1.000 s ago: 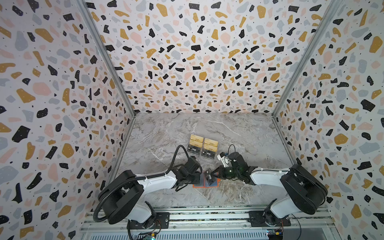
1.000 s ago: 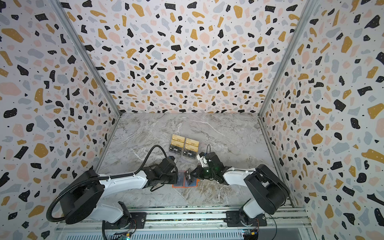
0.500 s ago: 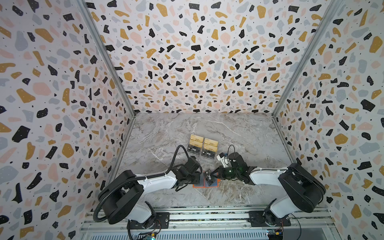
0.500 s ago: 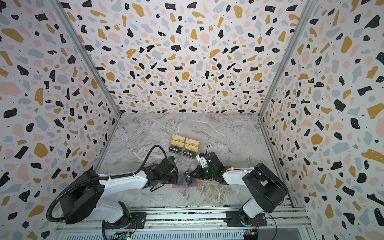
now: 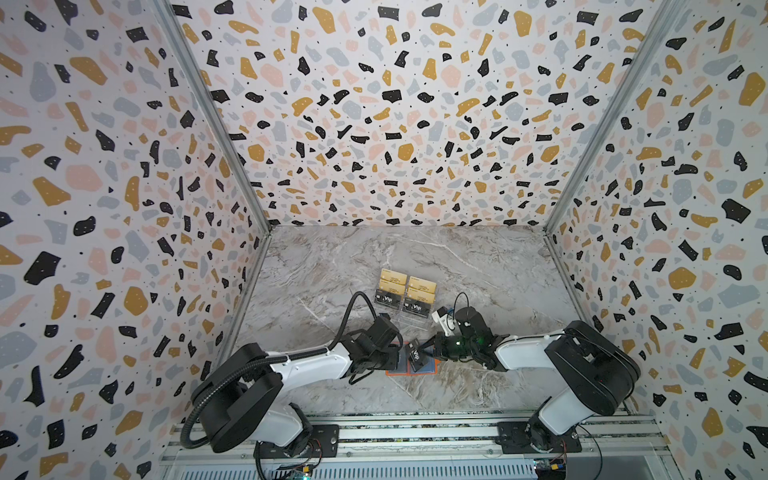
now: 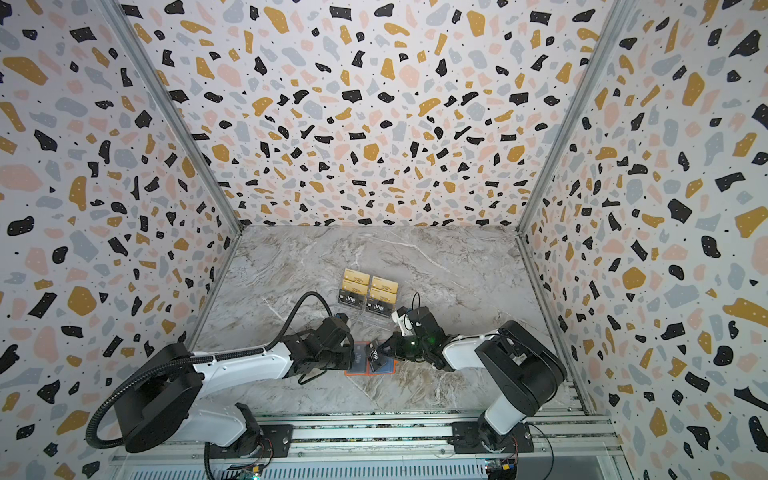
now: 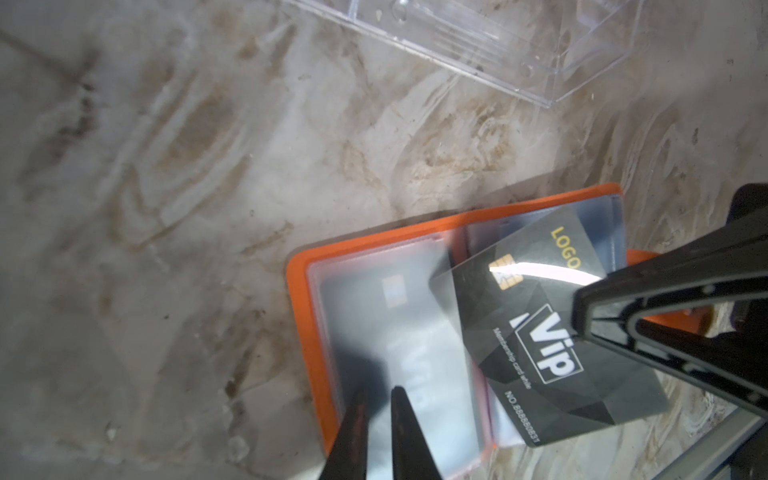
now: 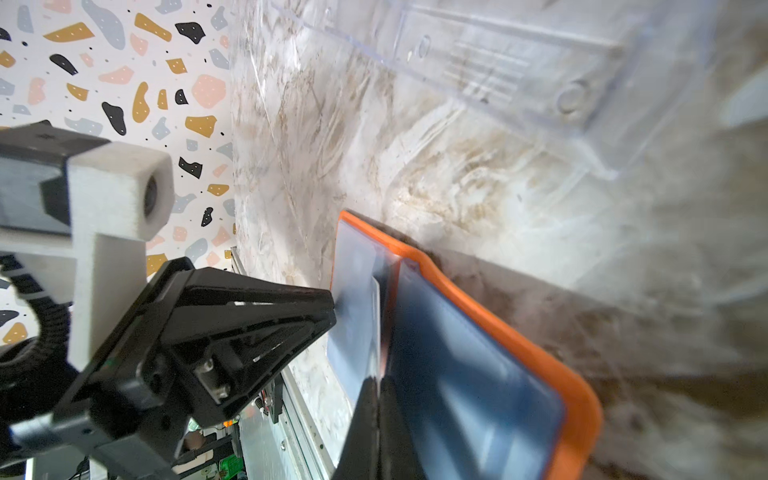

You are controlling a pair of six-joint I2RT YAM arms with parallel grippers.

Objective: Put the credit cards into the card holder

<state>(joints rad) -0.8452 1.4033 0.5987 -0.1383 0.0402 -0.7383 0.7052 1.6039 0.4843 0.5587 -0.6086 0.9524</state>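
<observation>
The orange card holder (image 5: 390,372) (image 6: 353,374) lies open on the marble near the front edge. My left gripper (image 5: 400,356) (image 7: 380,395) rests its tips on the left page's clear sleeve (image 7: 415,332), over a dark card inside it. Its fingers stand a narrow gap apart with nothing between them. My right gripper (image 5: 428,351) (image 8: 379,380) is shut on a black Vip card (image 5: 414,353) (image 7: 540,332), which it holds tilted over the holder's right page (image 8: 478,374). More credit cards (image 5: 405,291), gold and black, stand behind in tiers.
The clear acrylic stand (image 5: 409,318) (image 7: 498,41) with those cards stands just behind the holder, close to both grippers. Terrazzo walls close in the left, right and back. A metal rail (image 5: 415,432) runs along the front edge.
The right gripper has edged the black card very slightly to the left over the holder. The left gripper has stayed on the left page.
</observation>
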